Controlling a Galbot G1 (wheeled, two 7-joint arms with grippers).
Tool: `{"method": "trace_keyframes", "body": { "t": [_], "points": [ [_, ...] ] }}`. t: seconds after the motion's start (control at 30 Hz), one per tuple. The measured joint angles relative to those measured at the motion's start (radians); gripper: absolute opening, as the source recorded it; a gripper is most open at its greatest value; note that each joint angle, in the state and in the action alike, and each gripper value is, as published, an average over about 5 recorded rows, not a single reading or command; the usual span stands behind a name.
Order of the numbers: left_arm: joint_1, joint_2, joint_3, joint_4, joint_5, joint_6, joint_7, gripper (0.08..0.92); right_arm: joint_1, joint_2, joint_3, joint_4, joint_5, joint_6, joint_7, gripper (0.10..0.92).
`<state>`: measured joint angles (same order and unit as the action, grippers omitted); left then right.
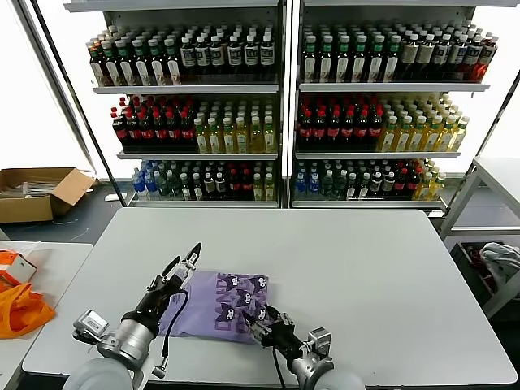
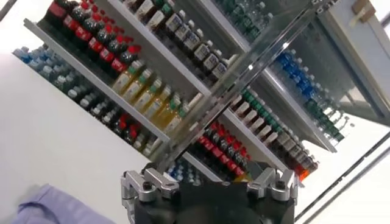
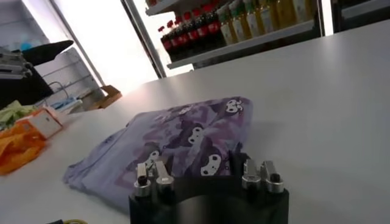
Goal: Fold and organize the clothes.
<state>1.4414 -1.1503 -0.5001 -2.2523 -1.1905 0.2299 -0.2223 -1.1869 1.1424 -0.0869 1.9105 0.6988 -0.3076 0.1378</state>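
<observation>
While shelves of bottled drinks [image 1: 280, 106] fill the background, a grey table [image 1: 366, 268] is seen from the head camera, with a folded lavender T-shirt [image 1: 223, 305] laid near its front edge, dark purple print facing up. An orange bag [image 3: 15, 143] is shown beside the table, clearest in the right wrist view. The left gripper [image 1: 185, 262] is raised above the shirt's left edge, fingers spread and empty. The right gripper [image 1: 262, 325] is set at the shirt's near right corner; it is closing but holds nothing yet.
</observation>
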Motion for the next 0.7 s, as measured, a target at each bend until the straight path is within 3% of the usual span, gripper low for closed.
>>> {"method": "trace_keyframes", "body": {
  "t": [0.47,0.57,0.7],
  "points": [
    [0.025,-0.011,-0.027,-0.001,0.021,0.013,0.03,0.822,0.021,-0.02,-0.029,-0.003,-0.035,-0.037,-0.003,0.173],
    [0.026,-0.013,-0.032,-0.001,0.024,0.015,0.033,0.823,0.015,-0.034,-0.019,0.007,-0.048,-0.041,-0.011,0.122],
    [0.034,-0.017,-0.038,-0.001,0.025,0.017,0.038,0.822,-0.004,-0.074,0.018,0.028,-0.064,-0.038,-0.032,0.117]
  ]
}}
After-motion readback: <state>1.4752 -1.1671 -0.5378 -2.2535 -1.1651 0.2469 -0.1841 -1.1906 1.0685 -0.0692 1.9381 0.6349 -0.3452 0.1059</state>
